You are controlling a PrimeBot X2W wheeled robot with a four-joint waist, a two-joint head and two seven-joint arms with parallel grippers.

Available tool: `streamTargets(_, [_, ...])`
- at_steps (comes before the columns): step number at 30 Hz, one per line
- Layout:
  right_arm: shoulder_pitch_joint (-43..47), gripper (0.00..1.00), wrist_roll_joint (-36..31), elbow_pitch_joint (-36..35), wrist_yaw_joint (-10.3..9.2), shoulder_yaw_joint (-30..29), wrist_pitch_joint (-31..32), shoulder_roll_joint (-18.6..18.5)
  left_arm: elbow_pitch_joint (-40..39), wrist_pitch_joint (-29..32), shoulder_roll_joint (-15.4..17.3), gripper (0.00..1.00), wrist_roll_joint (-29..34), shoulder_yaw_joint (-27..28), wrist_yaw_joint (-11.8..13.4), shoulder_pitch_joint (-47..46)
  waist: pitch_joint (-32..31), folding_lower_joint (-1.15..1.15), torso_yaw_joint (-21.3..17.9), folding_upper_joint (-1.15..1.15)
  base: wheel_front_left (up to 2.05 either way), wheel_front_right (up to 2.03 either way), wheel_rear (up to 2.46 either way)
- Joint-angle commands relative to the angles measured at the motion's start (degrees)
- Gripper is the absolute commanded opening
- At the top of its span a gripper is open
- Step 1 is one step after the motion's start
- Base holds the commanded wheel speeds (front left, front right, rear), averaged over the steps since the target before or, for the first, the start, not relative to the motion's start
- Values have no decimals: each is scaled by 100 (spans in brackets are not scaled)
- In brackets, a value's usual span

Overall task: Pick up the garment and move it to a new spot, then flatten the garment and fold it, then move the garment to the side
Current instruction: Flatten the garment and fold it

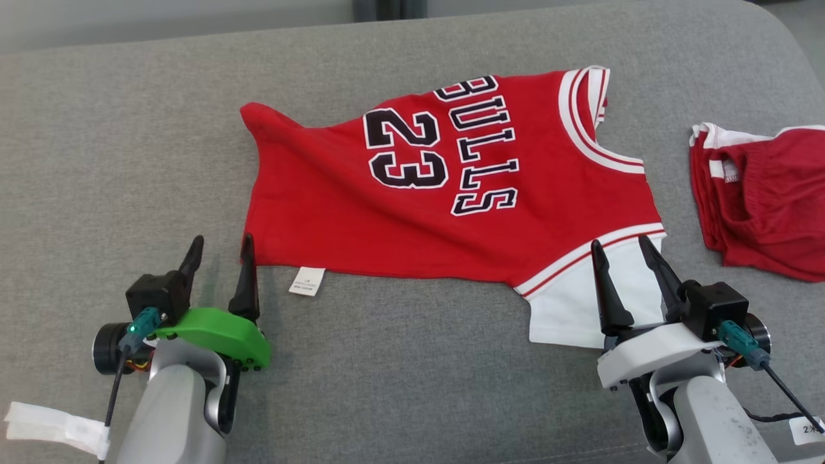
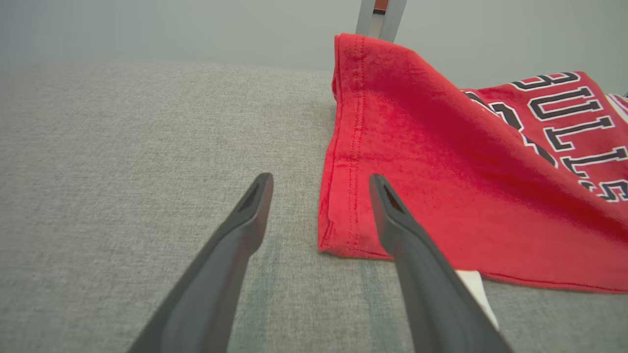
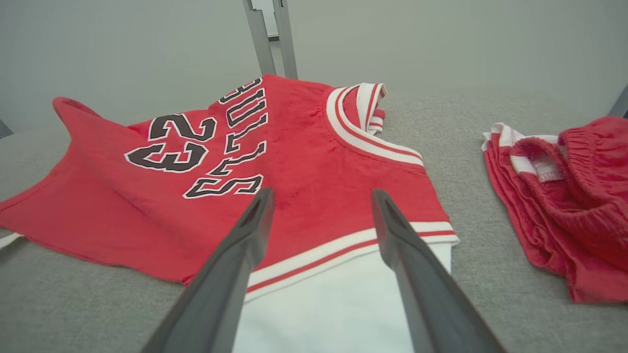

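The red jersey [image 1: 451,212], number 23 up, lies spread on the grey cushion [image 1: 116,142]. Both grippers stand wide open and empty: the left gripper [image 1: 220,248] straddles the near hem corner [image 2: 338,240], the right gripper [image 1: 620,243] hangs over the white sleeve [image 1: 567,309], likely lined up to grip 2 edges for flattening. Contact with cloth is unclear.

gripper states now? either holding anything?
Left gripper: open, holding nothing, at the jersey corner.
Right gripper: open, holding nothing, over the jersey.
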Motion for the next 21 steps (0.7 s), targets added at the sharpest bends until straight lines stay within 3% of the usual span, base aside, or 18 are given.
streamTargets(1, [-81,100,42,-12,-9,-21,0,-3,109,2,87,100,13,41,-22,-153,379,0,-326,0,0,0,0])
streamTargets(10, [-166,100,136,27,-9,-77,0,-6,1072,23,124,100,-345,-125,-52,-373,509,0,-548,0,0,0,0])
streamTargets(15, [-124,100,147,48,-9,-143,0,-6,1257,57,-5,100,-640,-510,-67,-192,449,0,-562,0,0,0,0])
streamTargets(21, [-107,100,149,97,-9,-131,0,-6,1371,67,-52,100,-935,-574,-67,49,341,0,-577,0,0,0,0])
